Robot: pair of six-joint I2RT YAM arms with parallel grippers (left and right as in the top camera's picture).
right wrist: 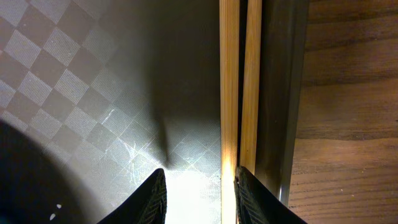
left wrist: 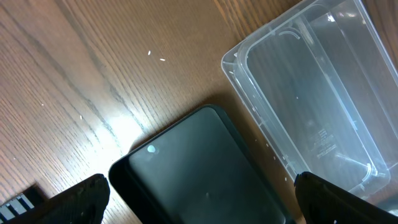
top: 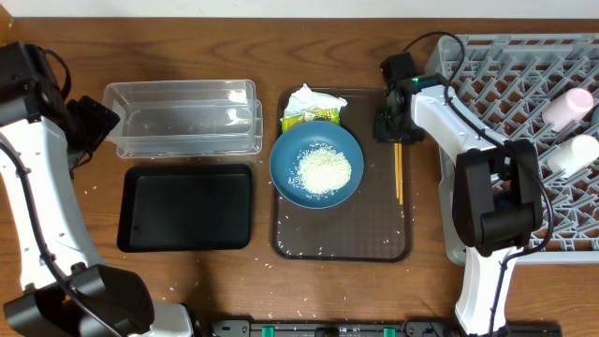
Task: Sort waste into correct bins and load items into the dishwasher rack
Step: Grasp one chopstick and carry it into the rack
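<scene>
1. Dark-blue bowl (top: pixel 288 150), centre frame, upright, holds a pile of white rice (top: pixel 324 171).
2. Yellow-green wrapper (top: pixel 311 116) sits at its upper rim, with the crumpled white napkin (top: pixel 309 96) just above.
3. Chopsticks (top: pixel 399 173) lie parallel, right of the bowl.
4. Clear tub (top: pixel 178 91) lies above the black tray (top: pixel 185 208), left of centre.
5. Grey rack (top: pixel 487 75), far right, carries the pink cup (top: pixel 567 108) above the white cup (top: pixel 573 154).

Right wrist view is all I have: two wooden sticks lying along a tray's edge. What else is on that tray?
Observer: A dark-blue bowl with rice in it sits mid-tray, across from the chopsticks.
Operator: Any rubbish on it?
Observer: Yes, a white napkin and a yellow-green wrapper lie at the far edge, just behind the bowl.
Operator: Where's the rack?
Observer: The grey rack stands on the chopsticks' side of the tray, with a pink cup and a white cup in it.
</scene>
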